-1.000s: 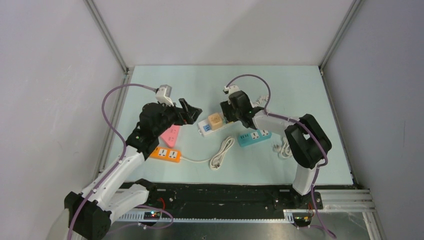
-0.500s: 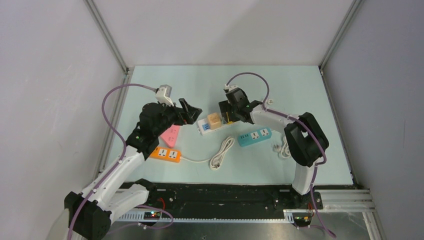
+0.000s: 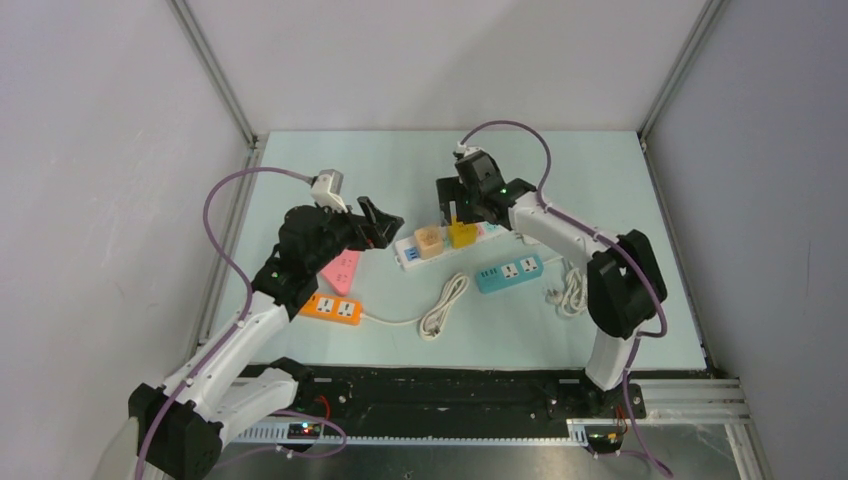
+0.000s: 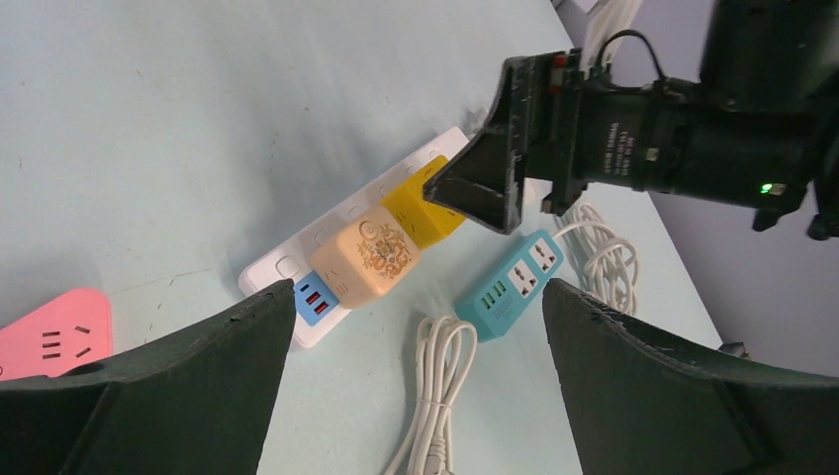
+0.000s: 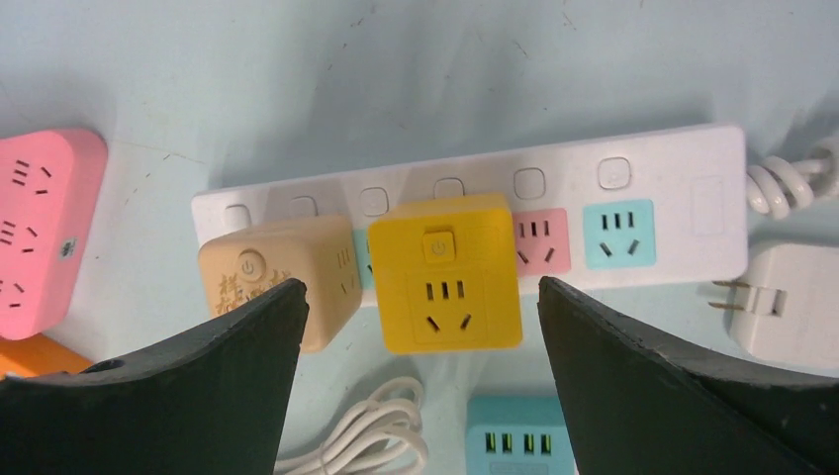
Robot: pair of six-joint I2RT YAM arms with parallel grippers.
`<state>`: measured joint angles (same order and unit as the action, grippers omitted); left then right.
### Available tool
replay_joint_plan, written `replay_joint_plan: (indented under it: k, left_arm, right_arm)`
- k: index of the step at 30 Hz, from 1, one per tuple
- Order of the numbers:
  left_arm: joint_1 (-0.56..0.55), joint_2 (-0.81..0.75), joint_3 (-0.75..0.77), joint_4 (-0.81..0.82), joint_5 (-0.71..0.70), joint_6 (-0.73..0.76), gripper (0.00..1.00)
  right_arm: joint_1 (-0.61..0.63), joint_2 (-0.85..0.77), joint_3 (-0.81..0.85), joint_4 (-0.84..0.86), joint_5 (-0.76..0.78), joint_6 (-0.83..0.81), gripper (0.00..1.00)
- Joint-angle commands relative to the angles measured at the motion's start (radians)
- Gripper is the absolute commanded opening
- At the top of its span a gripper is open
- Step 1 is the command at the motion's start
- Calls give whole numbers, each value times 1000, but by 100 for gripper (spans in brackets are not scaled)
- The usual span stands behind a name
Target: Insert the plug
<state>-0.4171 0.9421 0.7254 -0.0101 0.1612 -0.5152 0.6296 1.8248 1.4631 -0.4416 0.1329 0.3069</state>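
A yellow cube plug (image 3: 462,234) sits in the white power strip (image 3: 487,231), next to a beige cube plug (image 3: 429,241). My right gripper (image 3: 455,208) hangs open just above and behind the yellow cube, apart from it. In the right wrist view the yellow cube (image 5: 447,287) lies between the spread fingers of the gripper (image 5: 420,327), seated on the strip (image 5: 653,168) beside the beige cube (image 5: 272,277). My left gripper (image 3: 385,225) is open and empty, hovering left of the strip's near end (image 4: 282,272).
A teal power strip (image 3: 508,272), a pink one (image 3: 342,270) and an orange one (image 3: 332,308) lie in front of the white strip. A coiled white cable (image 3: 443,305) lies at mid-table, another (image 3: 572,290) at the right. A white adapter (image 5: 792,302) lies by the strip's cord end.
My right gripper has opened and drawn up and back, uncovering the yellow cube, which stays on the strip. The left arm has not moved.
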Motion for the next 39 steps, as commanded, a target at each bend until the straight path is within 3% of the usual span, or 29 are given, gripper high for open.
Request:
replay_joint_plan:
  k: [1, 7, 12, 19, 21, 24, 29, 39]
  left_arm:
    - [6, -18, -2, 26, -11, 20, 98]
    - [5, 50, 1, 3, 41, 6, 99]
    - [6, 162, 12, -42, 63, 11, 87]
    - [6, 337, 30, -91, 104, 64, 54]
    - [5, 401, 45, -94, 132, 61, 40]
    - [-7, 485, 83, -94, 181, 38, 25]
    - [-29, 583, 136, -114, 166, 53, 14]
    - [-30, 661, 172, -153, 134, 74, 7]
  right_arm:
    - [-20, -115, 16, -64, -6, 58, 89]
    - [-116, -236, -116, -36, -73, 203, 79]
    - [-190, -250, -199, -15, -170, 265, 70]
    - [-225, -177, -266, 19, -265, 342, 56]
    - [-231, -148, -266, 28, -270, 366, 39]
    - [-219, -118, -267, 49, -246, 388, 32]
    - [-208, -55, -267, 69, -199, 399, 31]
    - [-197, 29, -242, 119, -33, 337, 28]
